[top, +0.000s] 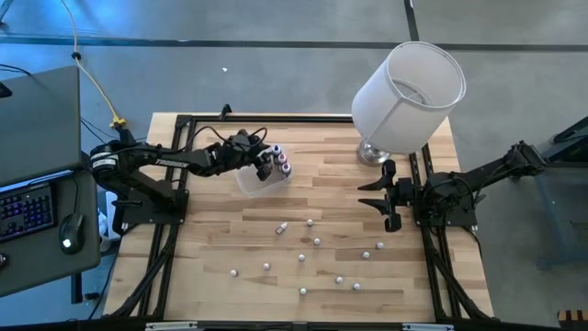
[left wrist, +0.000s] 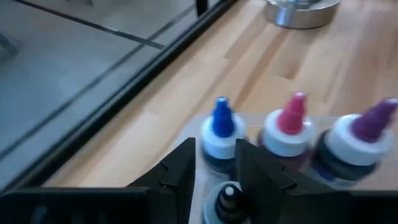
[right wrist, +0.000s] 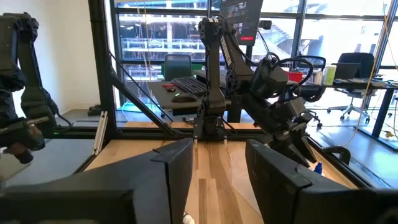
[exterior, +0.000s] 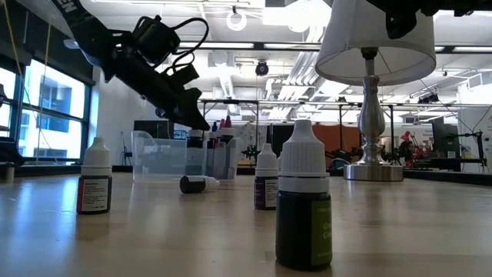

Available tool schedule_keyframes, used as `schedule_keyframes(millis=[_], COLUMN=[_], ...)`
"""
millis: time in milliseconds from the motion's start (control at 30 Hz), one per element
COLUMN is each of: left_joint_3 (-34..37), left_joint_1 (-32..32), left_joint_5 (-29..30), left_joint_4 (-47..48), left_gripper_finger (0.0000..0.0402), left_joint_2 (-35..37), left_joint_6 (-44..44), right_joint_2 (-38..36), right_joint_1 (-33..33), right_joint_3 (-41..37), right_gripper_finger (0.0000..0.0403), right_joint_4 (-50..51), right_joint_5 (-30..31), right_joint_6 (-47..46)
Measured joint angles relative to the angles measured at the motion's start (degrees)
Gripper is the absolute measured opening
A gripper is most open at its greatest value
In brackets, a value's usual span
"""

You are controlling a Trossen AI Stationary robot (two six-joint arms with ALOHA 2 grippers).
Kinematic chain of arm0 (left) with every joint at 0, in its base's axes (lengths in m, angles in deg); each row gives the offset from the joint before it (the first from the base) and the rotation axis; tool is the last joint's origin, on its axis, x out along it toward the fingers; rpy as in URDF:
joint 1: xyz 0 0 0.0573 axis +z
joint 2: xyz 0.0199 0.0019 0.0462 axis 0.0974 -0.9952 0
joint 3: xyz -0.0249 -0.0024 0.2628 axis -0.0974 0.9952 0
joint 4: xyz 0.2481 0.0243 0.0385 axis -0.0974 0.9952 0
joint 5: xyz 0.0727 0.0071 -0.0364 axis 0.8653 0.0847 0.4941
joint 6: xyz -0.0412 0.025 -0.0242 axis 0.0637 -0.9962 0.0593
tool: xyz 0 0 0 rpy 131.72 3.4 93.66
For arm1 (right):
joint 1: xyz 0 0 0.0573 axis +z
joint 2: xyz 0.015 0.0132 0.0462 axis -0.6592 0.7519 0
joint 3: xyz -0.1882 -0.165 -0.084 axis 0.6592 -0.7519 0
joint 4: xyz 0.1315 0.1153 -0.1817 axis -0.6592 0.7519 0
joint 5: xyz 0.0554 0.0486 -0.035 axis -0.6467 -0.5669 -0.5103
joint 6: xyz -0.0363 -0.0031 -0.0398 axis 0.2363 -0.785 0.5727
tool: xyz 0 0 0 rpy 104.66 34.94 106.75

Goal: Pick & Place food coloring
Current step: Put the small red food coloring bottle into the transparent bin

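Three small food coloring bottles with blue, pink and purple tops stand upright in a clear tub at the far left of the table. My left gripper slants down over the tub's far side, open. A dark-topped bottle stands between its fingers. Several more bottles with white caps are scattered over the table's near half, most upright and one lying on its side. My right gripper waits open above the table's right side, holding nothing. My left gripper has one finger on either side of the dark-topped bottle's cap, coming from the table's left and slanting down. The bottle stands upright in the tub. Whether the fingers touch it, I cannot tell.
A big white lampshade on a metal foot stands at the far right, close to my right arm. A dark frame runs along the table's far edge and sides. A keyboard and mouse lie beyond the left edge.
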Motion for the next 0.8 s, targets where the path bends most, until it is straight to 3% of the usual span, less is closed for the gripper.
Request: schedule_keyframes(millis=[167, 333, 500, 600, 700, 800], left_joint_3=[-1.0, -5.6, -11.7, -12.4, -11.2, -11.1], left_joint_1=[-0.1, -1.0, -6.0, -12.2, -20.8, -29.0], left_joint_5=[0.9, -2.8, -15.7, -22.7, -20.5, -12.5], left_joint_4=[0.9, 10.3, 28.7, 36.8, 39.1, 38.1], left_gripper_finger=[0.0133, 0.014, 0.014, 0.014, 0.014, 0.014], left_joint_2=[4.0, 12.0, 19.6, 20.5, 19.2, 15.4], left_joint_6=[-3.9, -3.8, -1.1, 4.2, 10.6, 14.0], right_joint_2=[0.0, 0.0, 0.0, 0.0, 0.0, 0.0], right_joint_1=[0.0, 0.0, 0.0, 0.0, 0.0, 0.0], right_joint_3=[0.0, 0.0, 0.0, 0.0, 0.0, 0.0], right_gripper_finger=[0.0142, 0.0142, 0.0142, 0.0142, 0.0142, 0.0142], right_joint_4=[0.0, 0.0, 0.0, 0.0, 0.0, 0.0], right_joint_5=[0.0, 0.0, 0.0, 0.0, -0.1, -0.2], right_joint_6=[0.0, 0.0, 0.0, 0.0, -0.9, -3.0])
